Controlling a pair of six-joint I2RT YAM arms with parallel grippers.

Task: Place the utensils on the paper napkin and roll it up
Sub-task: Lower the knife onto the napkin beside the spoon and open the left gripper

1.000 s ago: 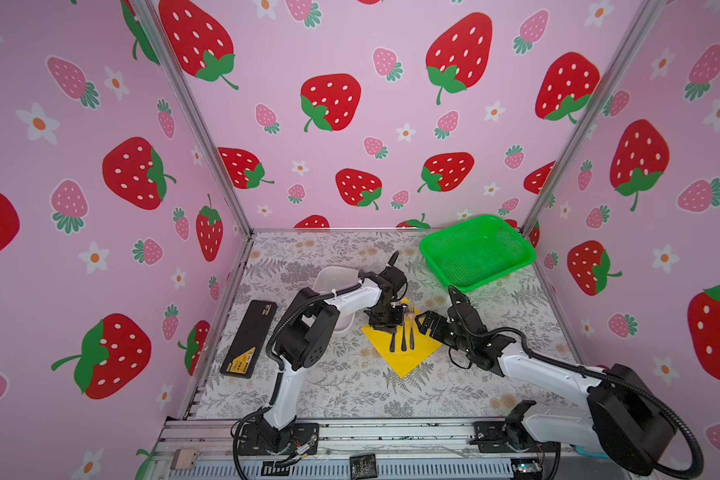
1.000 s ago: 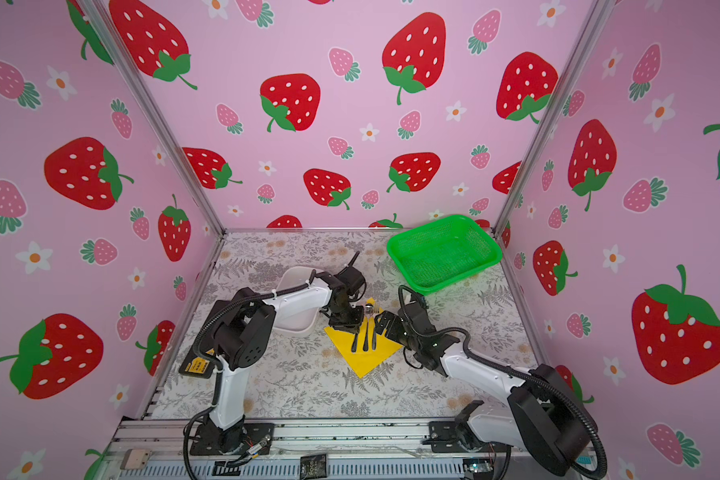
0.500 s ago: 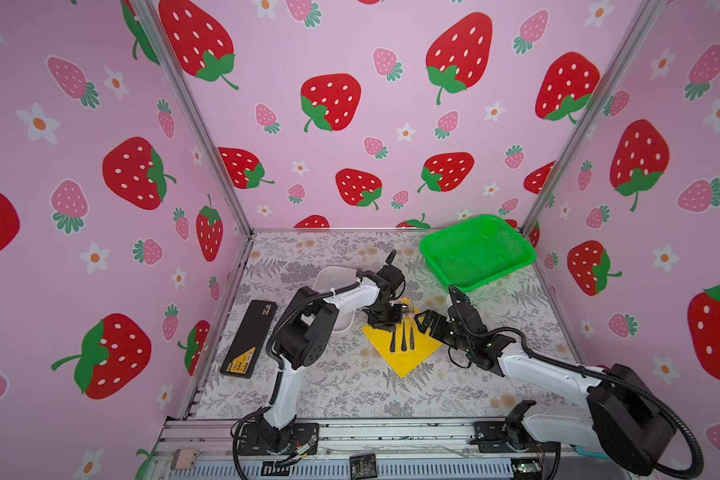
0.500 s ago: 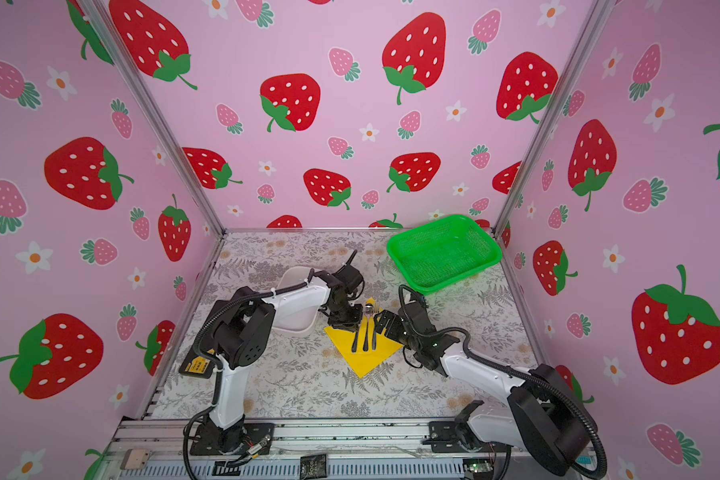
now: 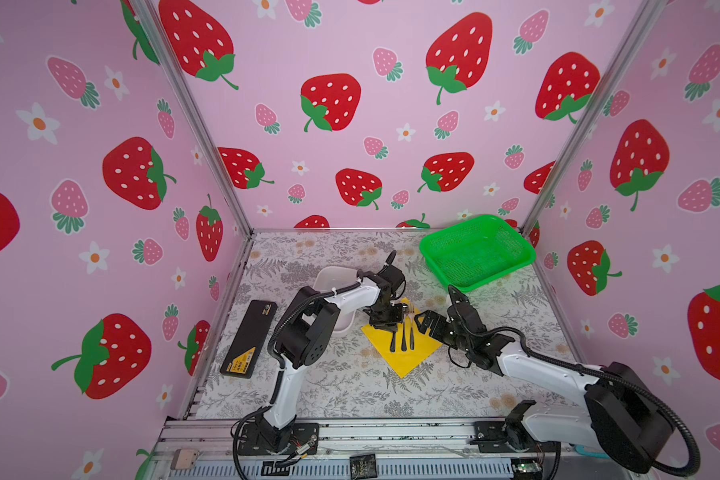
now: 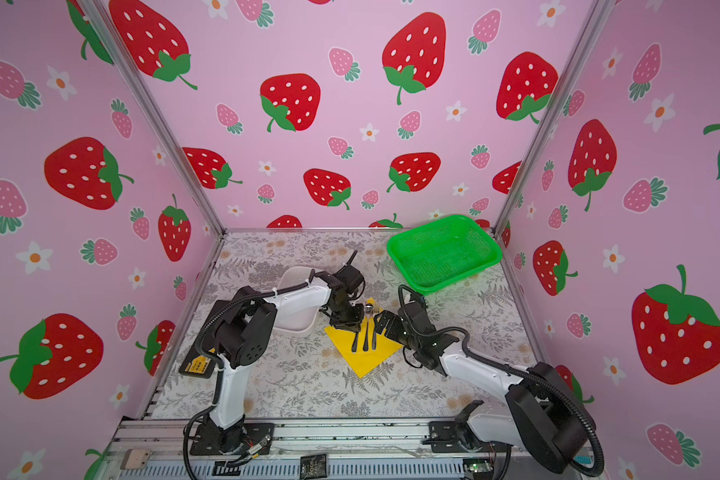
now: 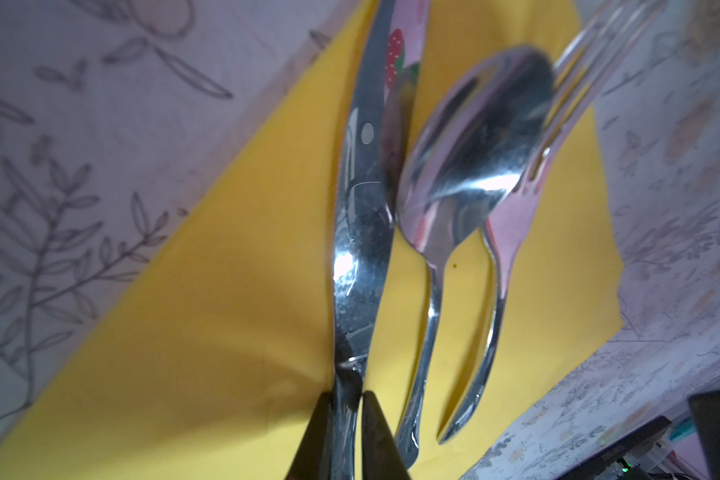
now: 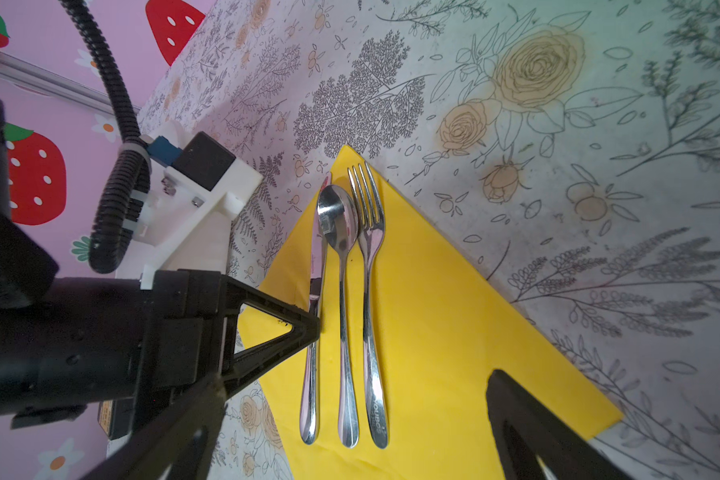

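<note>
The yellow paper napkin [image 5: 404, 353] [image 8: 433, 332] lies flat as a diamond on the floral table. Three utensils rest on it side by side: a knife [image 8: 314, 257] [image 7: 362, 228], a spoon [image 8: 341, 249] [image 7: 474, 145] and a fork [image 8: 368, 249] [image 7: 512, 220]. My left gripper [image 5: 391, 322] [image 7: 346, 399] is low on the napkin's left side, partly open around the knife at mid-length. My right gripper [image 5: 427, 322] [image 8: 354, 378] stands open wide to the right of the utensils, holding nothing.
A green mesh basket [image 5: 476, 253] stands at the back right. A white dish [image 5: 329, 278] sits partly under the left arm. A black box [image 5: 248, 338] lies along the left edge. Pink walls enclose three sides.
</note>
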